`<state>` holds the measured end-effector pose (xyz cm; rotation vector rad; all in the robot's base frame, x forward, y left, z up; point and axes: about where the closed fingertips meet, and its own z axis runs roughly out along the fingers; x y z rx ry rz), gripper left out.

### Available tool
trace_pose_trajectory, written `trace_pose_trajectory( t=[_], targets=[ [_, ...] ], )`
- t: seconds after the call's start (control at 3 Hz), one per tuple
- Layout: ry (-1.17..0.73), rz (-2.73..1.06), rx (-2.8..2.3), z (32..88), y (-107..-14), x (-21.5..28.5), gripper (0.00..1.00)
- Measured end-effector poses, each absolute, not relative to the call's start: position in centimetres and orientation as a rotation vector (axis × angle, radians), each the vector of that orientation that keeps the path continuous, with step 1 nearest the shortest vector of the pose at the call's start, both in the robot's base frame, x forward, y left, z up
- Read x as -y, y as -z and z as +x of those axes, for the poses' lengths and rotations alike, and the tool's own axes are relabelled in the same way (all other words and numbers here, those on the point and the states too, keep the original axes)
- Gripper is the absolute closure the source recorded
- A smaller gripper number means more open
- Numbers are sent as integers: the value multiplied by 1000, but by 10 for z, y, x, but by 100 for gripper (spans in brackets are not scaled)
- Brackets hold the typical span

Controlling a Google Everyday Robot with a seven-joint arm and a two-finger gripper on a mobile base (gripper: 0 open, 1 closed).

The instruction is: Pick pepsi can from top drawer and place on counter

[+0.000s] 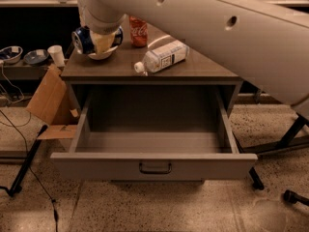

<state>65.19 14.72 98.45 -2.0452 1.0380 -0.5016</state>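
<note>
Where the hand (102, 41) hangs: over the left side of the worktop (203, 67), just above a white bowl (102, 56).
Grip: closed on the pepsi can (82, 40), it seems, though the arm hides much.
Can's lie: sideways, blue showing either side of the hand.
Drawer: top drawer (207, 166) pulled out.
Also on worktop: red can (138, 31) upright; clear bottle (161, 57) on its side.

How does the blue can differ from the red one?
The pepsi can is blue and tipped sideways at the gripper, near the counter's left edge. The Coca-Cola can is red and stands upright on the counter, untouched. Both are small soda cans.
</note>
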Motion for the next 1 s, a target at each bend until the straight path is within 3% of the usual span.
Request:
trace_pose_trajectory(
  t=[1.0],
  targets=[
    [479,-2062,-929,661,-977,-163,100]
  ],
)
